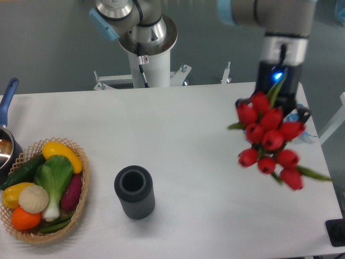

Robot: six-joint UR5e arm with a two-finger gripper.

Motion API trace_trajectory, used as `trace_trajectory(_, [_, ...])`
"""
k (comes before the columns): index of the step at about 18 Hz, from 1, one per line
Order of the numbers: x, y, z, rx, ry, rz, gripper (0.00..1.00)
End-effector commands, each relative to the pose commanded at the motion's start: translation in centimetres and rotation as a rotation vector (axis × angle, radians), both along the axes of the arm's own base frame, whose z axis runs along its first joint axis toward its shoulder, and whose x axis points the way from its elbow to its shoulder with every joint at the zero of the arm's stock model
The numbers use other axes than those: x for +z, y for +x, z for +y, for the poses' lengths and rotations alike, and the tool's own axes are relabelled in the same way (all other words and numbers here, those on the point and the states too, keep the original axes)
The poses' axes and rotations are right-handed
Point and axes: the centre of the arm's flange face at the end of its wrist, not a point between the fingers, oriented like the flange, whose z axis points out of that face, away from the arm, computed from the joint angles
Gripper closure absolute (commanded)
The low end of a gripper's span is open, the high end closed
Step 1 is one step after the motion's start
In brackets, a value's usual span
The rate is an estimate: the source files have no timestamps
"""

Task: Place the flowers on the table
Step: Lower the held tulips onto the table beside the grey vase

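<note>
While the gripper [276, 105] sits mostly hidden behind the blooms, it appears to be grasping the flowers [269, 137], though I cannot make out its fingers. Red tulip heads hang in the air over the right side of the table [188, 135], slightly blurred, with green leaves sticking out. Near the front middle stands a dark ribbed cylinder [134, 191]. At the left edge sits a wicker basket [81, 202] of vegetables, beside a blue-handled pot [6, 129].

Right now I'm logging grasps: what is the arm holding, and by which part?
The bunch of red tulips, apparently by its stems; the blooms hide the gripper and the exact hold.
</note>
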Motion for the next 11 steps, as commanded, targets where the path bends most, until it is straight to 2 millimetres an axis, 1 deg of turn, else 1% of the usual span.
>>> trace_trajectory(2, [-2.0,0.9,0.8,-0.030,-0.094,-0.002,0.55])
trace_trajectory(4, [-4.2,0.9,0.7,-0.061,-0.170,0.005,0.55])
trace_trajectory(5, [-4.8,1.1,0.9,-0.088,-0.208,0.018,0.55])
trace_trajectory(6, [-5.5,1.1,0.7,-0.102,-0.251,0.031,0.55])
trace_trajectory(7, [-7.2,0.9,0.4,-0.106,-0.314,0.036,0.55])
trace_trajectory(11, [-12.0,-0.2,1.0,-0.141,-0.468,0.043,0.54])
